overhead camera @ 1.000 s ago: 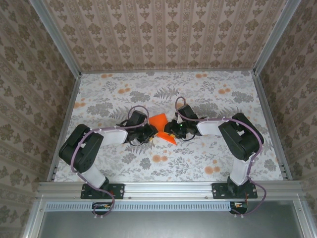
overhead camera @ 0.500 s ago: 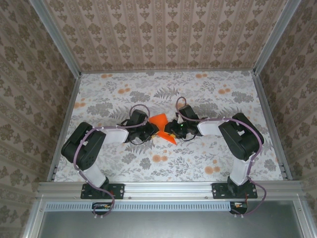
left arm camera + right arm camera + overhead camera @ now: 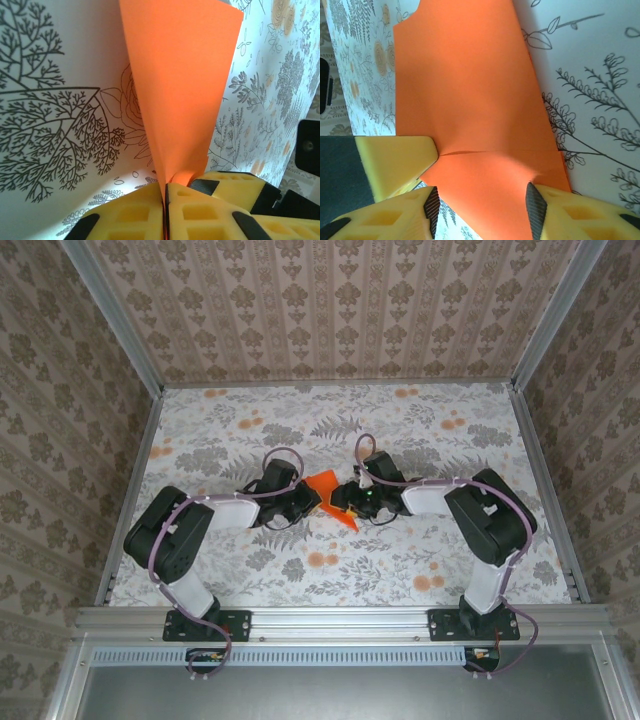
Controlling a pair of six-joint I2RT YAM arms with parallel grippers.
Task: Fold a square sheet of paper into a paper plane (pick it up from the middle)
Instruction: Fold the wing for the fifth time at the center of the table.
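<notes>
Orange and part-folded, the square sheet of paper [image 3: 322,483] is held up over the middle of the floral table [image 3: 400,430], between the two arms. From the top external camera it reads as a small angular shape with one flap pointing away and a thinner point hanging toward the near edge. The left gripper [image 3: 305,502] and right gripper [image 3: 340,502] meet it from either side, almost nose to nose, but their fingers are too small there to judge.

The left wrist camera settles that side. The left gripper [image 3: 165,187] has its yellow fingers pressed flat together, pinching the narrow bottom end of the sheet [image 3: 180,85], which fans upward and wider from the pinch.

The right wrist camera shows a different face of the paper [image 3: 470,90], broad, with a faint crease running across it. The right gripper [image 3: 482,192] has its fingers spread apart, and the sheet spans the gap between the dark pads. The right-hand pad seems to brush the paper's corner, though no real clamp shows.
</notes>
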